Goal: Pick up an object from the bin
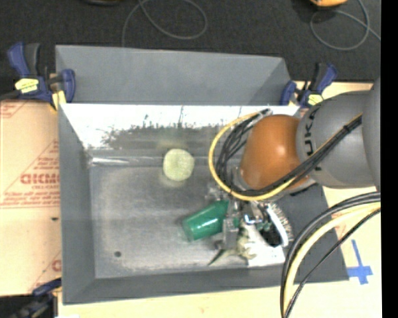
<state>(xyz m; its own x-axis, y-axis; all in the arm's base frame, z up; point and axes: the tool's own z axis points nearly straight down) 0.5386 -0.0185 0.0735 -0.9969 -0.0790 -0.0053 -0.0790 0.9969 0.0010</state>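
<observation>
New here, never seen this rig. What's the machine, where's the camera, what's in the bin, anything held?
One camera looks down into a grey metal bin from above, slightly sideways. The grey shape with the orange cover and looped cables, coming in from the right, is a robot arm meant to pick one thing out. On the bin floor: a pale yellow-green ball near the middle, and a green cylinder on its side nearer the front. The arm's lower end sits at the cylinder's right end. Whether it grips the cylinder, I cannot tell.
</observation>
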